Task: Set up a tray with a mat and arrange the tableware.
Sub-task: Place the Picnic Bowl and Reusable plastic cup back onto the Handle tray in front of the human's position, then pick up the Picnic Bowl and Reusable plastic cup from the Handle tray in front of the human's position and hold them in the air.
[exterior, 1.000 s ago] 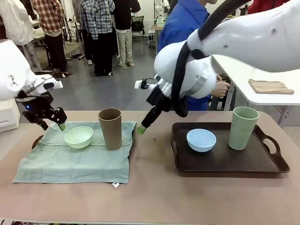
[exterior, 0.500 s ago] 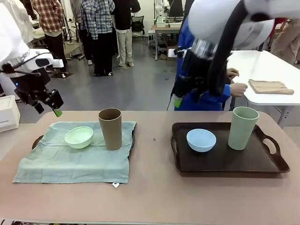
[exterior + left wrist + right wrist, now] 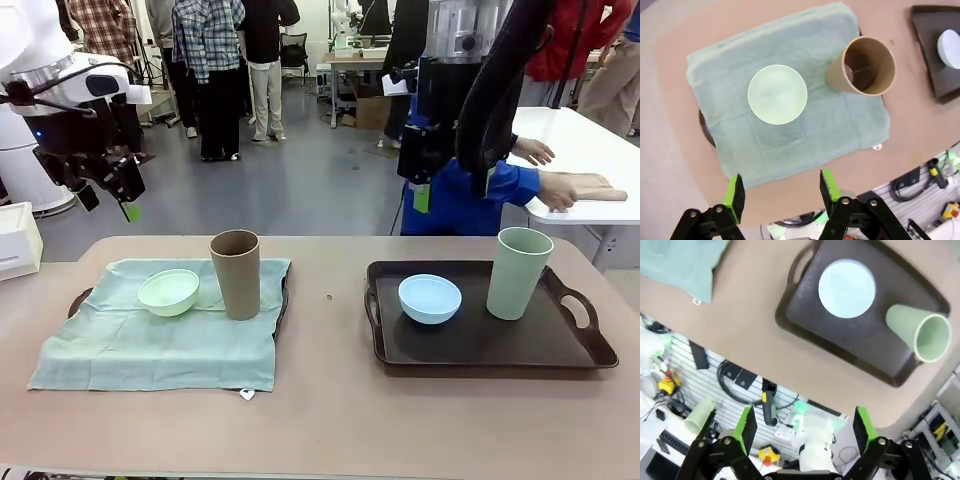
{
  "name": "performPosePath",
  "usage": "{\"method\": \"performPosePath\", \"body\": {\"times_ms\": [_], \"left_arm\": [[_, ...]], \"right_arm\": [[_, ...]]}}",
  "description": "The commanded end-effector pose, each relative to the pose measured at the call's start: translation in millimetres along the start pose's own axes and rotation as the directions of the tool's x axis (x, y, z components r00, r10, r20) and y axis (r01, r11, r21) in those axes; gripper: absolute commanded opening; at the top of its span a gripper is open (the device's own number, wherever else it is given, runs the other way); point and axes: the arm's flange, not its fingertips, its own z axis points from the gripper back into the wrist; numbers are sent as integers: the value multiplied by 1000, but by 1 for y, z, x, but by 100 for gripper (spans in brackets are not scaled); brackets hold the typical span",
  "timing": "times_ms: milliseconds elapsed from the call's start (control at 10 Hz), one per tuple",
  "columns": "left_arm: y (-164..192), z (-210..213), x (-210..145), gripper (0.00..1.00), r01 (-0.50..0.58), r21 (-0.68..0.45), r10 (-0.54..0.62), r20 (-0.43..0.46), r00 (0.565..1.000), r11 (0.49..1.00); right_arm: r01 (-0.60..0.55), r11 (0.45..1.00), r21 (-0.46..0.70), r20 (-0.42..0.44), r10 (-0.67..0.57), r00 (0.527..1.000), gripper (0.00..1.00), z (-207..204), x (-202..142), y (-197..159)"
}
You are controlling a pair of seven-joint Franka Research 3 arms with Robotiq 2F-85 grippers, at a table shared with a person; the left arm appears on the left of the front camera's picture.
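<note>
Both arms are up and off the table now: the left gripper (image 3: 110,203) and the right gripper (image 3: 805,428) hang high, fingers spread, holding nothing. Two bowls, two cups: the mint bowl (image 3: 168,292) and brown cup (image 3: 236,274) stand on the mat (image 3: 150,345), the blue bowl (image 3: 430,298) and pale green cup (image 3: 518,272) on the bare tray (image 3: 480,350).

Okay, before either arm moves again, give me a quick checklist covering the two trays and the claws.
1. The left claw is open and empty: ok.
2. The right claw is open and empty: ok.
3. The green mat covers the left tray, with the mint bowl and brown cup on it: ok.
4. Mat on the right tray: not ok; the blue bowl and pale green cup sit on bare tray.
5. Both cups upright: ok.
</note>
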Motion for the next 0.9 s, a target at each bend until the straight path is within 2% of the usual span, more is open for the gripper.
{"method": "performPosePath", "body": {"times_ms": [0, 800], "left_arm": [[9, -16, -2, 79, 3, -19, -3, 4, 1000, 1000], [9, -16, -2, 79, 3, -19, -3, 4, 1000, 1000]], "right_arm": [[-37, 999, 31, 49, 35, 998, 100, -20, 10, -10], [-37, 999, 31, 49, 35, 998, 100, -20, 10, -10]]}}
